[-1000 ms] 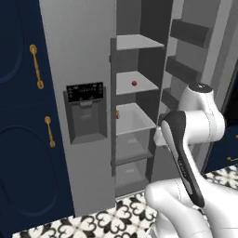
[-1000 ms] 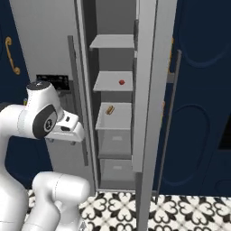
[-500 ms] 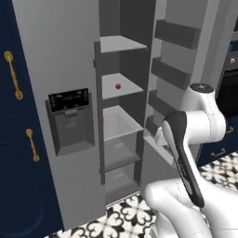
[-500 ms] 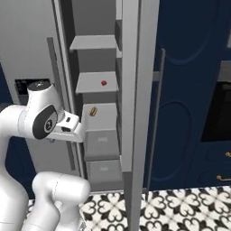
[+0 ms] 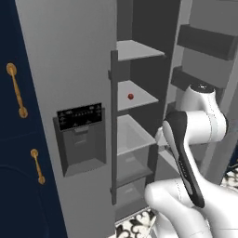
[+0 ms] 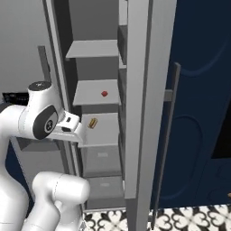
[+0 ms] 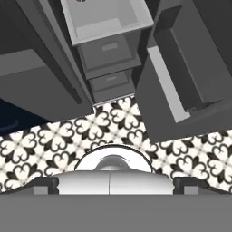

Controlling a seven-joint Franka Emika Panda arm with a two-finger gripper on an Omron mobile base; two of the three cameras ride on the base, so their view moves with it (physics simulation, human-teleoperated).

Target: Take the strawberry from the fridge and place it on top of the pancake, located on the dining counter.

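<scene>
- Shifted across both base views since half a second ago: whole picture slid sideways, so camera and base moved, not the things.
- Seen now from closer and at a sharper angle: fridge [image 5: 88, 69], grey, tall, right-hand door swung open, left door shut with dark dispenser panel [image 5: 80, 139] on its face.
- Resting on the second inner shelf [image 6: 97, 92] from the top: strawberry [image 5: 130, 96], tiny, bright red, alone near the middle of the shelf, also visible in the right base view [image 6: 104, 94].
- Lying one shelf lower, in the right base view: small tan-orange item [image 6: 92, 122], too small to name.
- Folded in front of the open compartment: white arm [image 5: 197, 121], elbow high, hand turned downward.
- Looking straight down in the hand view: black-and-white patterned floor tiles [image 7: 54, 140], lower fridge drawers [image 7: 106, 50] above them, open door's shelf bins [image 7: 179, 77] at right.
- Just poking up at the bottom corners of the hand view: gripper [image 7: 116, 185], dark fingertips [image 7: 45, 185] spread wide apart, nothing between them, nothing held.
- Strawberry well above and beyond the fingers, no contact, apart from the hand by a full shelf level or more.
- Flanking the fridge: navy cabinets [image 5: 18, 176] with gold handles [image 5: 16, 90] on the left base view's left side, navy panel [image 6: 203, 90] at the right base view's right.
</scene>
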